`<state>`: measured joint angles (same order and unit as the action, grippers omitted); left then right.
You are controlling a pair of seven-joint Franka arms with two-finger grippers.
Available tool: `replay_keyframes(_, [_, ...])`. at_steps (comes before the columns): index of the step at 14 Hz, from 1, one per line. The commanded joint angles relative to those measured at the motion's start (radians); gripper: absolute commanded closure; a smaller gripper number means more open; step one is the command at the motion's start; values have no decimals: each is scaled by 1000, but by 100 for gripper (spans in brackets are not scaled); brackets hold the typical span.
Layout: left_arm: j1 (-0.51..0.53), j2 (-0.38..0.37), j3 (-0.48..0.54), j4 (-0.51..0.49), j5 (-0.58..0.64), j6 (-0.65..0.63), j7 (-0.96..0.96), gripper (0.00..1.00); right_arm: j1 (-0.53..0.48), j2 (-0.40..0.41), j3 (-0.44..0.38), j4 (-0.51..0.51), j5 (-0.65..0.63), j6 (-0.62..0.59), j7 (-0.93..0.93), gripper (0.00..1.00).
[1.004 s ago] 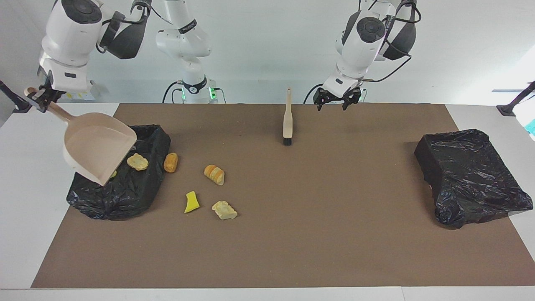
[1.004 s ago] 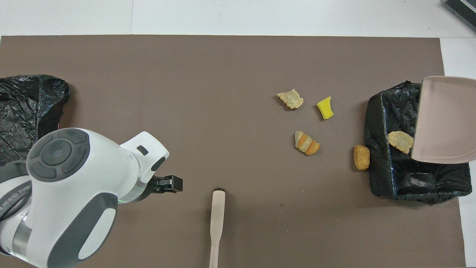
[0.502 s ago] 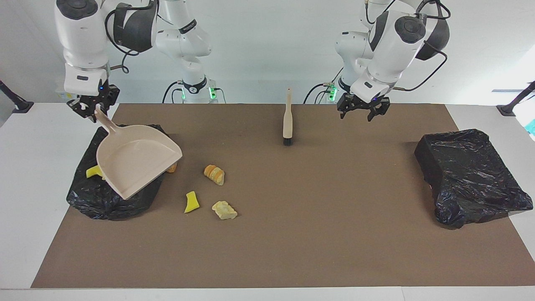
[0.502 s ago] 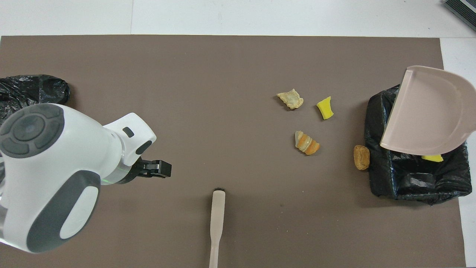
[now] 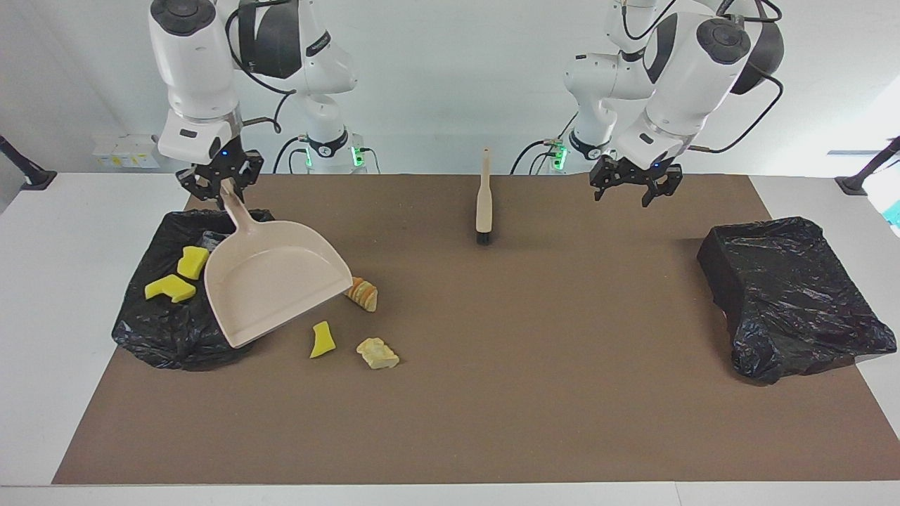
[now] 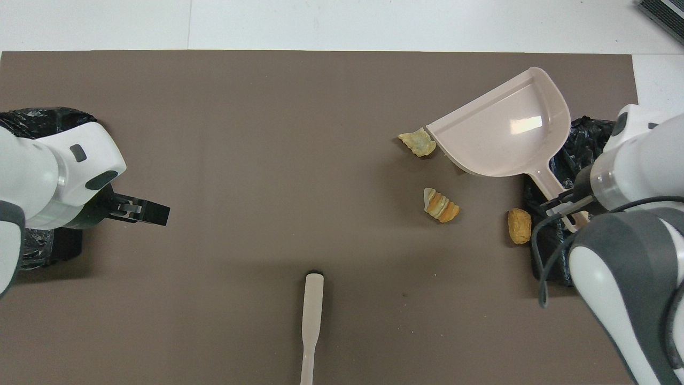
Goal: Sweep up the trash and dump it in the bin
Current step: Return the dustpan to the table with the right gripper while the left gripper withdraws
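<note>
Over the brown mat [image 5: 492,365] we are swinging the emptied dustpan [image 5: 271,281], pinched in our right gripper [image 5: 220,184], off the bin [image 5: 165,330] toward remaining trash [image 5: 377,353], left gripper [image 5: 636,184] waiting, fingers spread.

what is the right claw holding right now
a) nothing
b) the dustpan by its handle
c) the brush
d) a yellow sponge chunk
b: the right claw is shut on the handle of the dustpan, which hangs tilted over the edge of the bin, while the brush lies untouched on the mat.
</note>
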<state>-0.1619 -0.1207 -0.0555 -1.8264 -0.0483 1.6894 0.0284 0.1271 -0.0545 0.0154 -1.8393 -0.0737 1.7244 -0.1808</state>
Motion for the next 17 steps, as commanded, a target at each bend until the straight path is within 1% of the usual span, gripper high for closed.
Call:
replay_keyframes(1, [9, 39, -3, 114, 41, -59, 15, 0, 54, 71, -6, 52, 92, 24, 185, 100])
replay_keyframes(2, [12, 64, -1, 166, 41, -98, 15, 0, 86, 105, -6, 69, 109, 47, 254, 100])
replay_keyframes(3, [36, 81, -3, 194, 44, -115, 15, 0, 121, 140, -6, 89, 113, 59, 306, 100])
replay_keyframes(5, [45, 78, -3, 188, 39, -102, 13, 0, 181, 201, -5, 126, 114, 90, 421, 100])
replay_keyframes(7, [44, 73, -3, 179, 39, -99, 14, 0, 232, 270, 0, 170, 176, 125, 504, 100])
replay_keyframes(9, [38, 70, -4, 174, 39, -102, 13, 0, 308, 362, 0, 256, 192, 147, 607, 100])
replay_keyframes(11, [42, 70, -4, 174, 39, -99, 13, 0, 362, 454, 0, 342, 192, 184, 719, 100])
replay_keyframes(13, [45, 69, -4, 173, 39, -103, 14, 0, 416, 556, 0, 418, 190, 220, 777, 100])
replay_keyframes(15, [45, 70, -4, 173, 42, -103, 16, 0, 449, 642, 0, 445, 192, 318, 829, 100])
replay_keyframes(17, [45, 70, -3, 173, 47, -102, 46, 0, 474, 677, 0, 454, 190, 351, 856, 100])
